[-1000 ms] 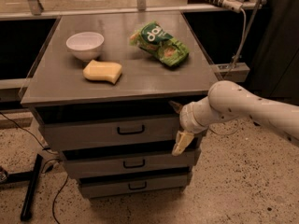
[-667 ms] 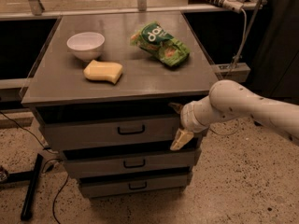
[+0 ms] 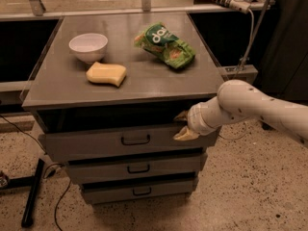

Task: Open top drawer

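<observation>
The top drawer (image 3: 96, 146) is the widest grey front just under the cabinet top, with a small black bar handle (image 3: 135, 140) at its centre. Its front stands a little forward of the cabinet, with a dark gap above it. My gripper (image 3: 183, 125) is at the right part of the drawer's top edge, well right of the handle. It is partly closed and still closing: one finger (image 3: 181, 115) is up in the dark gap and the other (image 3: 185, 135) lies against the drawer face. The drawer's tray is hidden.
Two narrower grey drawers (image 3: 137, 169) (image 3: 139, 191) sit below. On the cabinet top (image 3: 144, 83) are a white bowl (image 3: 88, 46), a yellow sponge (image 3: 106, 74) and a green chip bag (image 3: 166, 45). A black stand leg (image 3: 32, 191) and cables lie on the floor at left.
My gripper has partly closed at the top drawer's top edge. The dark gap above the drawer front looks wider now.
</observation>
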You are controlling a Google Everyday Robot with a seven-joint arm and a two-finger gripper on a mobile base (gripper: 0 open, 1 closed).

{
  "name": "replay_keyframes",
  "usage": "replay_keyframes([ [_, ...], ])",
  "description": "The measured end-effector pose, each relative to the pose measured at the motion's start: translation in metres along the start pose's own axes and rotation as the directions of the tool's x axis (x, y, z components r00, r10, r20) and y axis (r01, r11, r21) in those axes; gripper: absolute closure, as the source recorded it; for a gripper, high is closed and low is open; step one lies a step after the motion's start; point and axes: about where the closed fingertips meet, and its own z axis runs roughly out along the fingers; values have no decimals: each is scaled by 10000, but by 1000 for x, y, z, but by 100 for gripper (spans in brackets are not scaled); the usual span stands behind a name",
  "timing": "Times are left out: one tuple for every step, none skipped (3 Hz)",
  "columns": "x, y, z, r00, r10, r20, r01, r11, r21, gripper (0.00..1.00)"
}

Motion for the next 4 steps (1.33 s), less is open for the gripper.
replay_keyframes([
  [-2,-1,-4,10000,0,0,0,10000,0,88],
  [-1,12,-10,9998,9,175,-8,10000,-44,100],
  [-3,13,-11,9998,-2,188,3,10000,-21,100],
  [-3,13,-11,9998,-2,188,3,10000,-21,82],
])
